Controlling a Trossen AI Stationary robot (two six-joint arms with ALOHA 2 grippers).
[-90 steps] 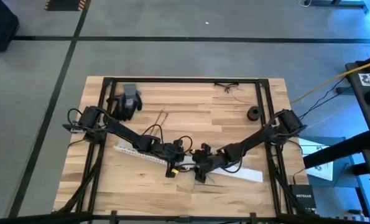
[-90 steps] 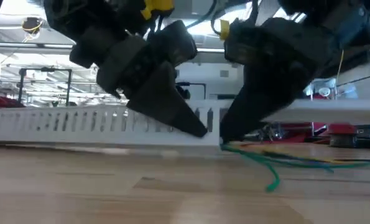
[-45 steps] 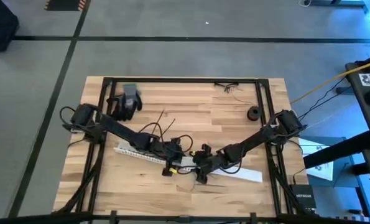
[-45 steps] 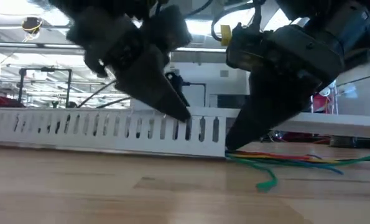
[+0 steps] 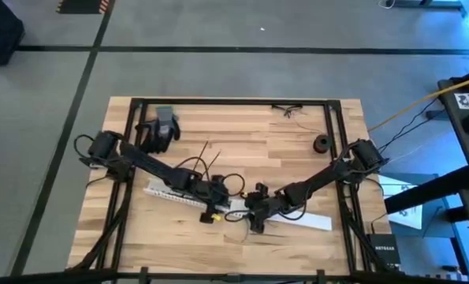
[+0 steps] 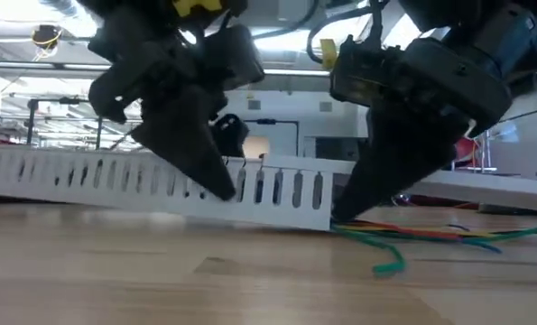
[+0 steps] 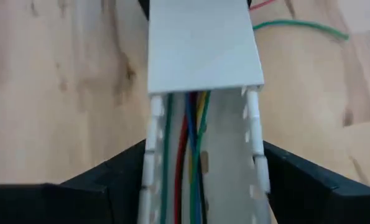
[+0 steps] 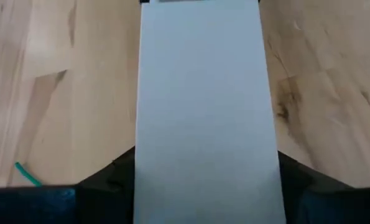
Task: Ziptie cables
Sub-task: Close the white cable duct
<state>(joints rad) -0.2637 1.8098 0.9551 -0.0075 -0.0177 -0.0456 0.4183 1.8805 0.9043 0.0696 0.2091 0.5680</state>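
Observation:
A long white slotted duct [image 5: 171,193] lies slantwise on the wooden table, with a flat white cover [image 8: 206,93] on its right part. Thin green, red, blue and yellow cables [image 7: 191,149] run inside the duct's open channel and spill out on the table [image 6: 412,236] beside the right arm. My left gripper [image 7: 200,180] straddles the open duct just left of the cover's end [image 7: 203,87]. My right gripper [image 8: 206,186] straddles the covered part. In the low view both grippers [image 6: 218,185] [image 6: 345,203] point down at the duct. My left gripper holds the open duct across its width, one finger [image 7: 119,171] against each slotted side wall [image 7: 152,155]. The fingers slant down from above and lie across the duct, which rests on the table. My right gripper has the covered duct between its two fingers [image 8: 107,180], at the cover's side edges [image 8: 141,168]. It comes slanting down from above, across the duct, and the duct stays on the table.
A dark glove [image 5: 161,126] lies at the far left, a black roll [image 5: 321,143] at the far right. Thin dark strands lie near the far edge [image 5: 291,110] and near the table's middle [image 5: 208,154]. Bare wood lies along the near edge.
My left gripper has slid along the duct toward the table's left, away from the right gripper, baring more slotted wall between them. The duct has shifted slightly on the table. The right gripper has stayed at the duct's covered part.

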